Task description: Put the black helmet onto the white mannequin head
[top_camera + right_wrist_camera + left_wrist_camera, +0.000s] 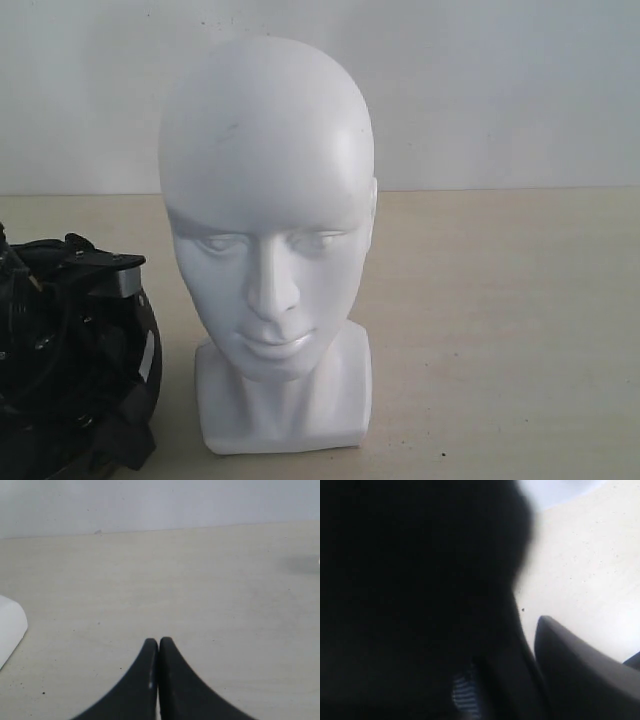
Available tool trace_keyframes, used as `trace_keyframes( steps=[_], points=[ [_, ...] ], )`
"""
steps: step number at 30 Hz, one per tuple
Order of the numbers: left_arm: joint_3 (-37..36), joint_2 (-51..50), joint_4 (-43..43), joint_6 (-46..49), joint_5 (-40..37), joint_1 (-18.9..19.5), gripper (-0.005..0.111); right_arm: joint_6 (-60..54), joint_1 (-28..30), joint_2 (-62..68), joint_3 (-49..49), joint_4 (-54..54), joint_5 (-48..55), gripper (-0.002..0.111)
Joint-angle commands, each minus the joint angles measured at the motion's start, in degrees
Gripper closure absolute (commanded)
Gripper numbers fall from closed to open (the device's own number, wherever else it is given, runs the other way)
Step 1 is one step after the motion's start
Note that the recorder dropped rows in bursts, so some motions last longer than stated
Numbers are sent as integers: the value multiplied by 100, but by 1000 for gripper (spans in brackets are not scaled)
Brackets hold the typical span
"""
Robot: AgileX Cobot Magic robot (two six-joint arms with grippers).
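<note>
a: where's the black helmet (90, 400)?
b: low at the left edge of the exterior view, cut off by the frame. its rounded shell bulges toward the white mannequin head (268, 240), just beside the neck base, with a strip of table (500, 330) showing between them. straps and dark fittings crowd its upper side
a: and the head?
b: upright in the middle, crown uncovered, face toward the camera, squared base flat on the table. there's a pale wall (500, 90) behind it
a: left gripper (480, 622), what are the jaws doing?
b: cannot tell. its wrist view is nearly filled by a blurred black mass close to the lens. only one finger (580, 680) shows clear of it, over pale table, with a bit of striped webbing (462, 695) near it. the other finger is lost in the dark, so i can't say whether anything sits between them
a: right gripper (158, 642)?
b: clenched, tips pressed together with nothing between them, hovering over the table. a white corner of the mannequin's base shows at the edge of that view, well apart from the tips
a: so the helmet isn't on the head
b: no, it's down beside it
</note>
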State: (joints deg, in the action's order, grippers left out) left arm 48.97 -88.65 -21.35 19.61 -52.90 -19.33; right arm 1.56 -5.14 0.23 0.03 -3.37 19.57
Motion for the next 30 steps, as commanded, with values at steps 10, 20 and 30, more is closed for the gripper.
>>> trace_keyframes(
  steps=[10,20,30],
  points=[
    [-15,-128,-49,-77,-161,-4,102,-23,-7,-23,-3,8,-40,109],
    [451,747,-9,-178,-581,11,102,-23,-7,-23,-3,8,-40,109],
    [849,1443,586,-436,-1021,11,102,-23,-7,-23,-3,8,-40,109]
  ],
)
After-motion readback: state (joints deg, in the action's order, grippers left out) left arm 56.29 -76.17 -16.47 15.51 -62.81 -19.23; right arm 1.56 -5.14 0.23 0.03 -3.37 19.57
